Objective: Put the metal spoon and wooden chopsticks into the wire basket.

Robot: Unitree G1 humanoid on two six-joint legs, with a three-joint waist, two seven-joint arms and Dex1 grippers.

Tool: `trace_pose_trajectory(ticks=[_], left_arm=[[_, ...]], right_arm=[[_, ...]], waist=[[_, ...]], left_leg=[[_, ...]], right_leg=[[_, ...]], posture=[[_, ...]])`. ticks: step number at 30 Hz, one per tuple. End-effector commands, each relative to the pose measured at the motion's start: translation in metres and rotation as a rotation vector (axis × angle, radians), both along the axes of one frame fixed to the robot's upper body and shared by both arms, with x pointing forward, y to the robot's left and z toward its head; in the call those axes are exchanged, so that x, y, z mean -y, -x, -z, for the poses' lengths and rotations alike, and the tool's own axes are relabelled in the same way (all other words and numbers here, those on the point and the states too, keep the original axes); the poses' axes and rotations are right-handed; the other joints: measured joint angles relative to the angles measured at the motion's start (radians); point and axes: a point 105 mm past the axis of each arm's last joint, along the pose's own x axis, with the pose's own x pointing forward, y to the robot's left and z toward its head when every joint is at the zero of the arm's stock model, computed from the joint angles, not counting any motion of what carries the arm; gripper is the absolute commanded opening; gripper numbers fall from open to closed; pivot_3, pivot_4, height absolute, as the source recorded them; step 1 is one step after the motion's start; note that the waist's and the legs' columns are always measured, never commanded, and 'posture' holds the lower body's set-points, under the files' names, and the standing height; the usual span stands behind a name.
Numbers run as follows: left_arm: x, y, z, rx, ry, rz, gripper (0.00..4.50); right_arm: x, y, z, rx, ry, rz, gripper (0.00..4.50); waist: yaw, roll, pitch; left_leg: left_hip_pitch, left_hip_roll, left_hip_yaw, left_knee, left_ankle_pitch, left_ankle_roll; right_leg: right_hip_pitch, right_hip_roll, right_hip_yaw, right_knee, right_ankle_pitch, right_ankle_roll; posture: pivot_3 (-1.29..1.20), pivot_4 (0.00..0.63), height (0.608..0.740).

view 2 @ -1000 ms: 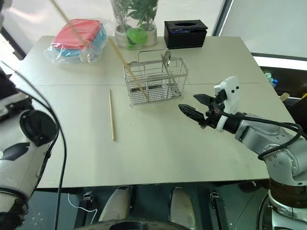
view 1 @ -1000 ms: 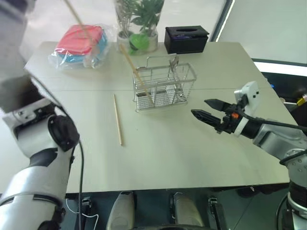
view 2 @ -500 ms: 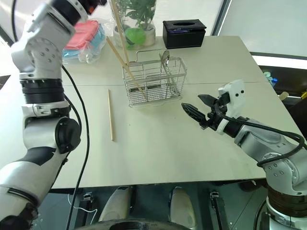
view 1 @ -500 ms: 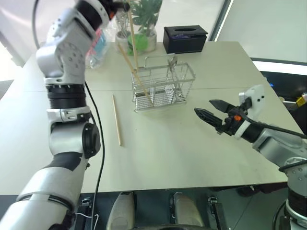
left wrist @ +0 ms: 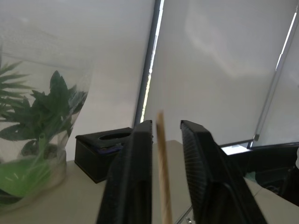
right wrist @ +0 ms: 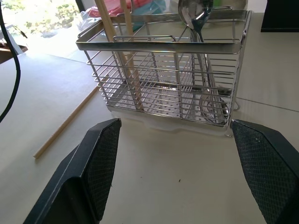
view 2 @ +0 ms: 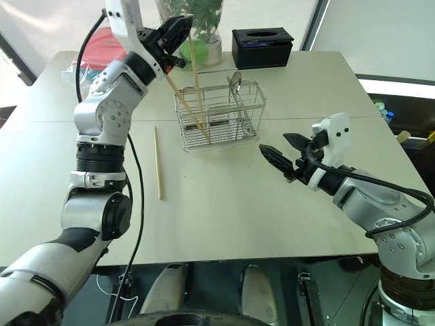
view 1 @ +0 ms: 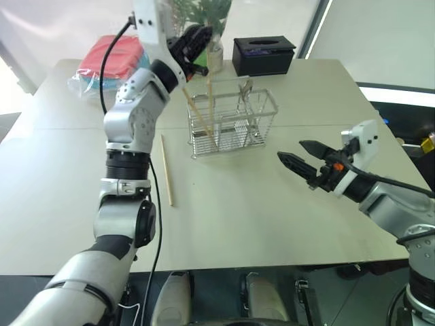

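The wire basket (view 2: 219, 114) stands at the middle of the table (view 2: 224, 204), toward its far side. Two wooden chopsticks (view 2: 195, 85) stand inside at the basket's left end, one leaning far to the left and one nearly upright; their lower ends are hard to follow through the grid. The metal spoon (right wrist: 198, 28) stands bowl-up in the right-hand compartment, its handle running down behind the wires.

The left gripper (view 2: 175, 37) hangs above the basket's left end. In its wrist view a chopstick rises between the two black fingers (left wrist: 131, 182), which stand slightly apart on either side; whether they press it or have let go cannot be told, though they seem a little off it. A third chopstick (view 2: 157, 163) lies flat on the table left of the basket, apart from it.

The right gripper (view 2: 280, 151) hovers right of the basket, pointing at it, jaws wide apart and empty.

Behind the basket sit a potted plant (view 2: 194, 27), cut off by the top edge, a black tissue box (view 2: 262, 46), and a bag of red and blue things (view 1: 112, 61) partly hidden by the left arm. The near half of the table lies open.
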Motion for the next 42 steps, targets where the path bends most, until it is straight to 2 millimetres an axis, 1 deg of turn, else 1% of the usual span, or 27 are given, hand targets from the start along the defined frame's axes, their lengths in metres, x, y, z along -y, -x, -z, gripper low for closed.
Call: trace_pose_trajectory(ticks=[1,2,3,7,10,12,14,16,17,18,19,20,21,22,24,26,30,33,37,38,40,42], left_arm=[[-0.001,0.012,-0.023,0.081,0.006,-0.006,2.98],[-0.006,0.014,-0.027,0.087,0.014,-0.012,3.5],[-0.012,0.016,-0.032,0.094,0.021,-0.027,3.92],[-0.042,0.026,-0.05,0.088,0.062,-0.104,3.92],[-0.083,0.03,-0.063,0.03,0.111,-0.217,3.92],[-0.108,0.029,-0.059,-0.053,0.095,-0.304,3.92],[-0.13,0.025,-0.043,-0.184,0.04,-0.412,3.92],[-0.152,0.021,-0.017,-0.349,-0.021,-0.555,3.92],[-0.159,0.021,-0.009,-0.406,-0.037,-0.598,3.92],[-0.172,0.021,0.009,-0.526,-0.017,-0.661,3.92],[-0.18,0.022,0.033,-0.665,-0.05,-0.706,3.92],[-0.183,0.024,0.052,-0.753,-0.08,-0.726,3.92],[-0.184,0.026,0.065,-0.811,-0.1,-0.737,3.92],[-0.181,0.026,0.076,-0.851,-0.129,-0.733,3.92],[-0.173,0.026,0.09,-0.904,-0.142,-0.709,3.92],[-0.159,0.022,0.103,-0.936,-0.173,-0.674,3.92],[-0.13,0.015,0.118,-0.951,-0.241,-0.592,3.92],[-0.112,0.01,0.129,-0.974,-0.284,-0.535,3.92],[-0.096,0.008,0.15,-1.027,-0.357,-0.472,3.92],[-0.092,0.006,0.154,-1.017,-0.382,-0.463,3.92],[-0.088,0.003,0.158,-0.991,-0.421,-0.452,3.92],[-0.086,0.001,0.165,-1.007,-0.427,-0.441,3.92]], right_arm=[[0.001,0.003,-0.018,0.079,-0.006,-0.004,3.88],[0.002,0.003,-0.018,0.076,-0.006,-0.005,3.88],[0.001,0.002,-0.018,0.074,-0.006,-0.007,3.88],[0.0,0.002,-0.017,0.07,-0.007,-0.012,3.88],[-0.002,0.003,-0.015,0.065,-0.01,-0.023,3.88],[-0.002,0.003,-0.014,0.06,-0.01,-0.029,3.88],[-0.002,0.003,-0.012,0.056,-0.011,-0.032,3.88],[-0.002,0.003,-0.011,0.052,-0.011,-0.035,3.88],[-0.002,0.002,-0.011,0.051,-0.011,-0.035,3.88],[-0.003,0.001,-0.011,0.05,-0.011,-0.04,3.88],[-0.004,0.0,-0.011,0.051,-0.013,-0.046,3.88],[-0.006,-0.001,-0.012,0.052,-0.016,-0.052,3.88],[-0.007,-0.003,-0.012,0.053,-0.019,-0.056,3.88],[-0.009,-0.004,-0.012,0.055,-0.021,-0.061,3.88],[-0.011,-0.005,-0.013,0.057,-0.023,-0.069,3.88],[-0.014,-0.005,-0.012,0.058,-0.027,-0.076,3.88],[-0.016,-0.003,-0.008,0.048,-0.035,-0.079,3.88],[-0.018,-0.002,-0.006,0.044,-0.041,-0.078,3.88],[-0.017,-0.003,-0.007,0.052,-0.052,-0.062,3.88],[-0.017,-0.002,-0.007,0.052,-0.055,-0.059,3.88],[-0.018,0.0,-0.006,0.053,-0.055,-0.064,3.88],[-0.02,0.004,-0.005,0.056,-0.034,-0.077,3.88]], waist=[[0.0,0.0,0.0],[0.0,0.0,0.0],[0.0,0.0,0.0],[-0.004,0.0,0.0],[-0.006,0.0,0.0],[-0.008,0.0,0.0],[-0.009,0.0,0.0],[-0.006,0.0,0.0],[-0.001,0.0,0.0],[0.002,0.0,0.0],[0.002,0.0,0.0],[0.0,0.0,0.0],[-0.002,0.0,0.0],[-0.002,0.0,0.0],[0.0,0.0,0.0],[0.002,-0.002,0.0],[0.0,-0.002,0.0],[-0.001,-0.001,0.0],[-0.003,-0.001,0.0],[-0.002,-0.001,0.0],[-0.002,-0.001,0.0],[-0.001,-0.001,0.0]], left_leg=[[0.0,0.0,0.0,0.0,0.0,0.0],[0.0,0.0,0.0,0.0,0.0,0.0],[0.0,0.0,0.0,0.0,0.0,0.0],[0.0,0.0,0.0,0.0,0.0,0.0],[0.001,0.0,0.0,0.0,0.0,0.0],[0.001,0.0,0.0,0.0,0.0,0.0],[0.001,0.0,0.0,0.0,0.0,0.0],[0.001,0.0,-0.001,0.0,0.0,0.0],[0.002,0.0,-0.001,0.0,0.0,0.0],[0.002,0.0,-0.001,0.001,0.0,0.0],[0.002,0.0,-0.001,0.001,0.0,0.0],[0.002,0.0,-0.001,0.002,0.0,0.0],[0.003,0.0,-0.001,0.002,0.0,0.0],[0.003,0.0,-0.001,0.002,0.0,0.0],[0.004,0.0,-0.001,0.002,0.0,0.0],[0.003,0.0,-0.002,0.002,0.0,0.0],[0.002,0.0,-0.002,0.002,0.0,0.0],[0.002,0.0,-0.002,0.002,0.0,0.0],[0.002,0.0,-0.001,0.001,0.0,0.0],[0.002,0.0,-0.001,0.001,0.0,0.0],[0.002,0.0,-0.001,0.001,0.0,0.0],[0.001,0.0,-0.001,0.001,0.0,0.0]], right_leg=[[0.0,0.0,0.0,0.0,0.0,0.0],[0.0,0.0,0.0,0.0,0.0,0.0],[0.0,0.0,0.0,0.0,0.0,0.0],[0.0,0.0,0.0,0.0,0.0,0.0],[0.0,0.0,0.0,0.001,0.0,0.0],[0.0,0.0,0.0,0.001,0.0,0.0],[0.0,0.0,0.0,0.002,0.0,0.0],[0.0,0.0,0.0,0.002,0.0,0.0],[0.001,0.0,0.0,0.002,0.0,0.0],[0.002,0.0,0.0,0.002,0.0,0.0],[0.002,0.0,0.0,0.001,0.0,0.0],[0.003,0.0,0.0,0.001,0.0,0.0],[0.004,0.0,0.0,0.001,0.0,0.0],[0.004,0.0,0.0,0.001,0.0,0.0],[0.004,0.001,0.0,0.002,0.0,0.0],[0.003,0.001,0.0,0.002,0.0,0.0],[0.003,0.001,0.0,0.001,0.0,0.0],[0.002,0.001,0.0,0.002,0.0,0.0],[0.002,0.001,0.0,0.002,0.0,0.0],[0.002,0.001,0.0,0.002,0.0,0.0],[0.001,0.001,0.0,0.002,0.0,0.0],[0.001,0.001,0.0,0.001,0.0,0.0]], posture=[[0.0,0.15,0.715],[0.0,0.15,0.715],[0.0,0.15,0.715],[0.0,0.15,0.715],[0.0,0.15,0.715],[0.0,0.15,0.715],[0.0,0.15,0.715],[0.0,0.15,0.715],[0.0,0.15,0.715],[0.0,0.15,0.715],[0.0,0.15,0.715],[0.0,0.15,0.715],[0.0,0.15,0.715],[0.0,0.15,0.715],[0.0,0.15,0.715],[0.0,0.15,0.715],[0.0,0.15,0.715],[0.0,0.15,0.715],[0.0,0.15,0.715],[0.0,0.15,0.715],[0.0,0.15,0.715],[0.0,0.15,0.715]])
